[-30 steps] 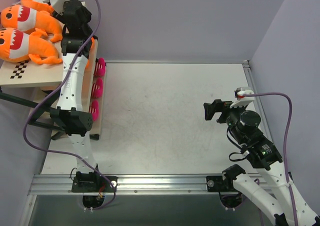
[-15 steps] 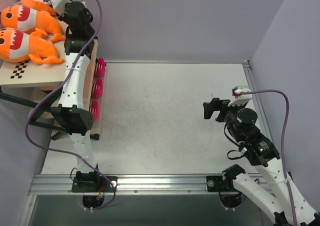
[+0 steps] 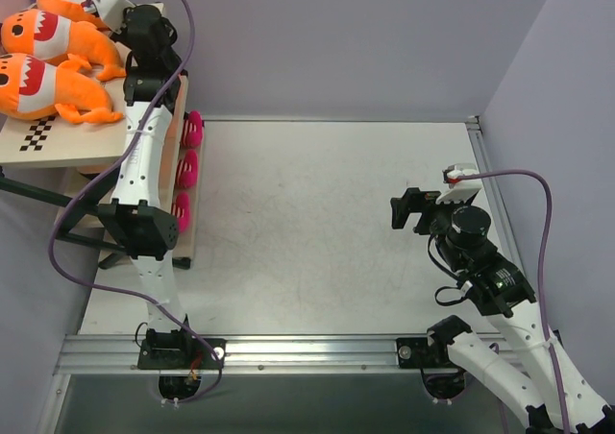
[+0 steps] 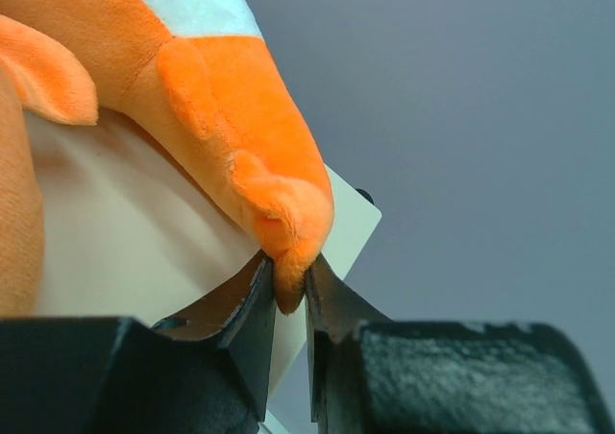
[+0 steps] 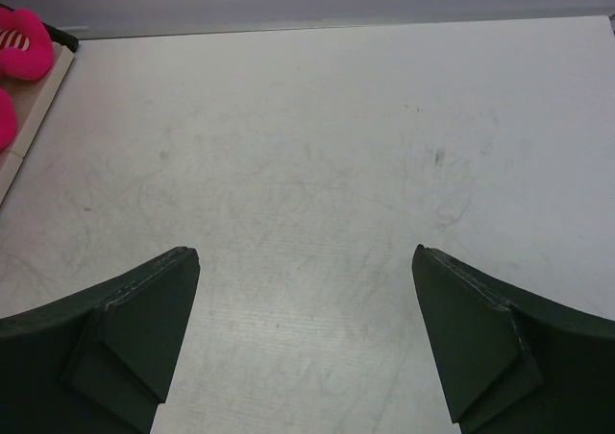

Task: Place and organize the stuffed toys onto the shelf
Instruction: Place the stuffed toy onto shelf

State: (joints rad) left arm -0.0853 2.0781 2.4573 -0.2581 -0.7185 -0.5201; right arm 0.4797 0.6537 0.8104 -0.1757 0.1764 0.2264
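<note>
Left claw [image 4: 288,266] pinches the orange plush shark's [image 4: 221,117] tail tip, probably to straighten it on the cream board [image 4: 115,242]; right claw [image 5: 303,252] gapes empty.

The left gripper [image 4: 290,300] sits in nearly the same place over the shelf [image 3: 58,141] as a second earlier, its jaws narrowed from wide apart to pinch the tail tip of an orange shark [image 4: 221,98], while the right arm [image 3: 480,252] shifts slightly leftward.
</note>
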